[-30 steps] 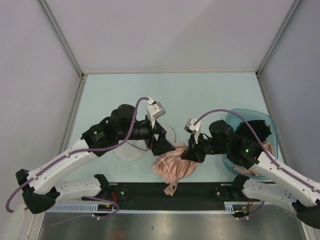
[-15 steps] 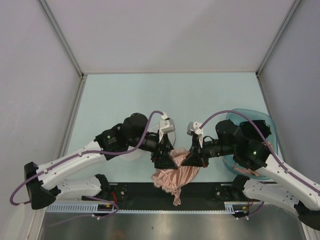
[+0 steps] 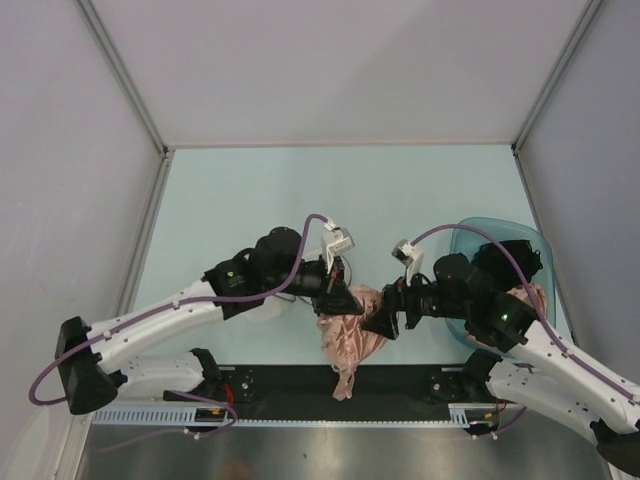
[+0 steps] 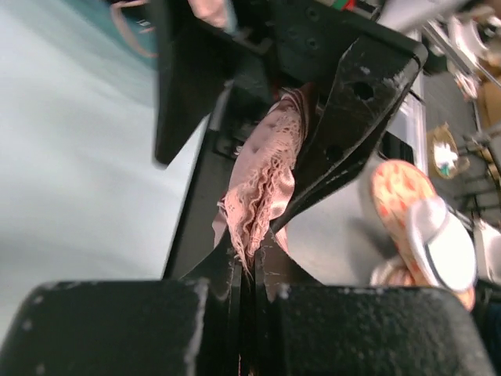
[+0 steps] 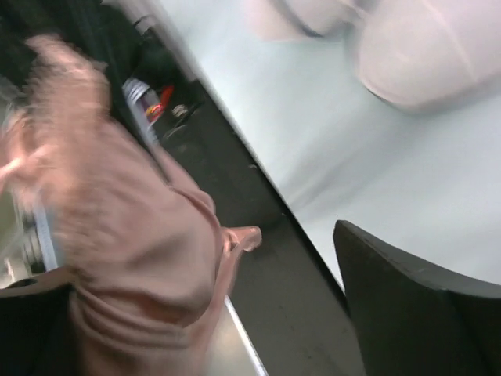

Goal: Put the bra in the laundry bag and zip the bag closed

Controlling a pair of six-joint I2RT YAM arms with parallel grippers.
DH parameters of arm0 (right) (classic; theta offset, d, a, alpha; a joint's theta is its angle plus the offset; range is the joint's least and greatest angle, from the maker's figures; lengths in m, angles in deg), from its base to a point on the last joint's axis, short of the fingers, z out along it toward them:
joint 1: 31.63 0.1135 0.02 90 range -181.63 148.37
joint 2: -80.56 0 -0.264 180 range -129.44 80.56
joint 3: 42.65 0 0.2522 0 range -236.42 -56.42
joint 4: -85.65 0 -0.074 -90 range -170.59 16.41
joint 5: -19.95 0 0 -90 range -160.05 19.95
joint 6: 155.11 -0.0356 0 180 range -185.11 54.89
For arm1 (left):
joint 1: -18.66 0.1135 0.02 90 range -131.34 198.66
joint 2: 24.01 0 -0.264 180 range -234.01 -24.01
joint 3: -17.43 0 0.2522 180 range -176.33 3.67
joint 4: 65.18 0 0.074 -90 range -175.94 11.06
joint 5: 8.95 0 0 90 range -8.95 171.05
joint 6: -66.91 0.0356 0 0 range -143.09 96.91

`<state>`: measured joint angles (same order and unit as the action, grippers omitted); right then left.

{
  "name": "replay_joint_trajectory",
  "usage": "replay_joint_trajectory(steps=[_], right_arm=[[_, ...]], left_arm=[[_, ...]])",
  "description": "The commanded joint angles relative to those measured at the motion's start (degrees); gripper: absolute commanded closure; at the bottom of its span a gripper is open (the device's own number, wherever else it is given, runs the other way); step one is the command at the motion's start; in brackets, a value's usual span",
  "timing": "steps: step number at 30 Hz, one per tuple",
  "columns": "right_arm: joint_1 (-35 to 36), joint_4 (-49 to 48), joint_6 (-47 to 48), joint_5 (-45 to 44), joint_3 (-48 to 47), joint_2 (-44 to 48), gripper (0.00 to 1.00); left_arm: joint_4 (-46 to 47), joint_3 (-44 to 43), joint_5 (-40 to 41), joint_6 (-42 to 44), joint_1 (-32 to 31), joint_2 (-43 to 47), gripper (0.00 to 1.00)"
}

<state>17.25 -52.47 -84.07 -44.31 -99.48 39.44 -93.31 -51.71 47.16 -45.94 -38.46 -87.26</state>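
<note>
Pink bra (image 4: 262, 180) clamped in left gripper (image 4: 249, 274); laundry bag (image 5: 407, 63) blurred, cut off.

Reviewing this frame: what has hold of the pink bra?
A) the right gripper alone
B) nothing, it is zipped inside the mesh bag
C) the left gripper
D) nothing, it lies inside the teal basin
C: in the left wrist view the jaws of the left gripper are shut on a fold of the bra, while those of the right gripper stand apart.
</note>
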Motion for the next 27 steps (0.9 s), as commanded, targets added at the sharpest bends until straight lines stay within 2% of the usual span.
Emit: replay_joint_trajectory(steps=[1, 4, 6, 8, 11, 13, 14, 18, 27], right_arm=[[-4.31, 9.27, -21.84, -22.53, 6.32, 4.82, 0.07], [-5.82, 14.42, -30.67, -29.68, 9.4, 8.16, 0.07], [-5.29, 14.68, -31.75, -30.48, 11.24, 9.83, 0.09], [-5.38, 15.12, -31.67, -30.05, 11.25, 8.79, 0.1], [-4.94, 10.22, -29.56, -22.5, 12.3, 4.13, 0.17], [-2.32, 0.92, -29.2, -19.16, 15.02, 0.45, 0.26], [-1.17, -4.07, -29.73, -19.32, 15.73, -0.96, 0.29], [1.91, -12.37, -32.1, -20.37, 18.1, -6.77, 0.36], [3.85, -27.49, -36.75, -20.03, 22.94, -15.91, 0.38]], left_arm=[[9.96, 5.44, 8.55, -10.25, 4.02, -5.21, 1.0], [14.09, 8.43, 11.56, -15.02, 5.79, -9.7, 1.0], [19.28, 10.72, 12.53, -17.48, 6.32, -13.91, 1.0], [18.86, 9.42, 12.18, -17.58, 7.72, -19.86, 1.0], [19.46, 8.71, 12.35, -16.88, 9.04, -23.5, 1.0], [19.91, 8.62, 11.83, -15.74, 9.83, -24.91, 0.99], [19.82, 8.44, 12.26, -15.38, 10.01, -25.09, 0.97], [21.57, 8.62, 9.46, -14.85, 11.59, -27.28, 0.92], [21.75, 9.06, 9.19, -13.27, 11.68, -27.9, 0.7]])
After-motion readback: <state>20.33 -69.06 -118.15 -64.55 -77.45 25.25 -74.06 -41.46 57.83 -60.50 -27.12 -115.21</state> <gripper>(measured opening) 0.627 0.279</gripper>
